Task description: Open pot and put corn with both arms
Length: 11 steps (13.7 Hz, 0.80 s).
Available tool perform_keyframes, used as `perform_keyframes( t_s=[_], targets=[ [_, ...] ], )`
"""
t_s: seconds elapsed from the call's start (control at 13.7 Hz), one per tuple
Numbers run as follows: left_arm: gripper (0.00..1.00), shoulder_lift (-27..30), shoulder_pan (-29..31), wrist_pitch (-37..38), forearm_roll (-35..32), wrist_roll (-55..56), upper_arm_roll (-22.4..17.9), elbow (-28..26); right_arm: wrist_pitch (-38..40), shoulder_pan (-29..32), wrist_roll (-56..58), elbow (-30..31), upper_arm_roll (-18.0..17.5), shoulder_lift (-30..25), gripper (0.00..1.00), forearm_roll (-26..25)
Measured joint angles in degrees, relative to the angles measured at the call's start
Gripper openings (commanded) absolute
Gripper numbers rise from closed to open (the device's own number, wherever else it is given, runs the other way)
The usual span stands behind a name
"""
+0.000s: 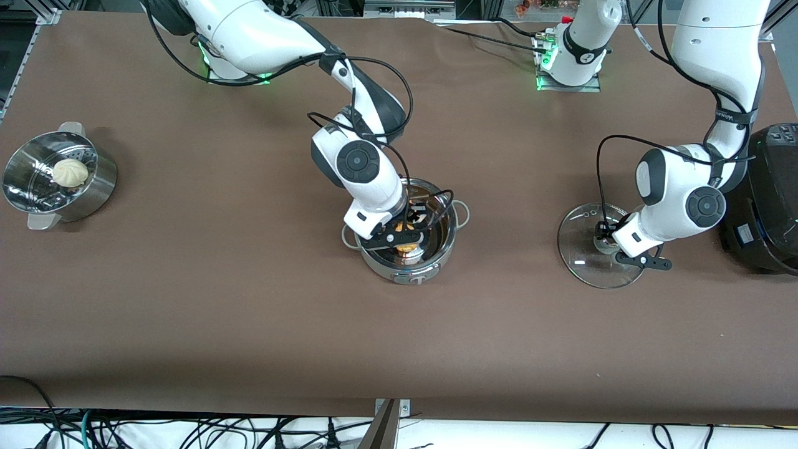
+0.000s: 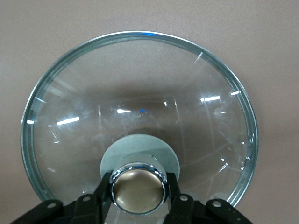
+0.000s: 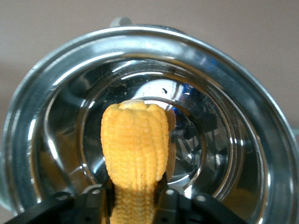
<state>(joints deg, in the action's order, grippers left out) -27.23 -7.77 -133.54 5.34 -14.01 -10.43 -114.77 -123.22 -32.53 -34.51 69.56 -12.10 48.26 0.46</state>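
The open steel pot [image 1: 430, 265] stands mid-table; its inside fills the right wrist view [image 3: 233, 84]. My right gripper [image 1: 405, 232] is over the pot, shut on the yellow-orange corn [image 1: 406, 248]. In the right wrist view the corn [image 3: 135, 140] hangs between the right gripper's [image 3: 135, 198] fingers, with its tip just over the pot's floor. The glass lid [image 1: 583, 262] lies on the table toward the left arm's end. My left gripper [image 1: 605, 240] is shut on its brass-coloured knob [image 2: 138, 189], and the left wrist view shows the lid [image 2: 140, 84] flat on the brown table.
A perforated steamer pot [image 1: 93, 193] with a white bun [image 1: 70, 173] stands at the right arm's end of the table. A large black cooker [image 1: 770, 199] stands beside the left arm, close to the lid.
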Motion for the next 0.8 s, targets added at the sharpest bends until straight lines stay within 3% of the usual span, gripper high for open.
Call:
perform_keyframes(
  t_s=[0.07,0.44,0.59,0.8],
  targets=[
    [1.0,0.0,0.0,0.0,0.0,0.0,0.0,0.0,-0.3,0.0,0.0,0.0,0.0,0.4,1.0,0.0],
    [1.0,3.2,0.0,0.1,0.0,0.0,-0.2,-2.3,-0.4,0.0,0.0,-0.6,0.0,0.0,1.0,-1.5],
    [1.0,7.4,0.2,0.2,0.0,0.1,-0.4,-4.8,4.5,0.1,0.0,-1.6,0.9,-2.8,1.0,-1.6],
    [1.0,14.8,1.6,2.2,0.0,0.1,-0.8,-5.7,18.7,0.4,0.4,-2.4,5.0,-10.6,1.0,-1.6]
  ],
)
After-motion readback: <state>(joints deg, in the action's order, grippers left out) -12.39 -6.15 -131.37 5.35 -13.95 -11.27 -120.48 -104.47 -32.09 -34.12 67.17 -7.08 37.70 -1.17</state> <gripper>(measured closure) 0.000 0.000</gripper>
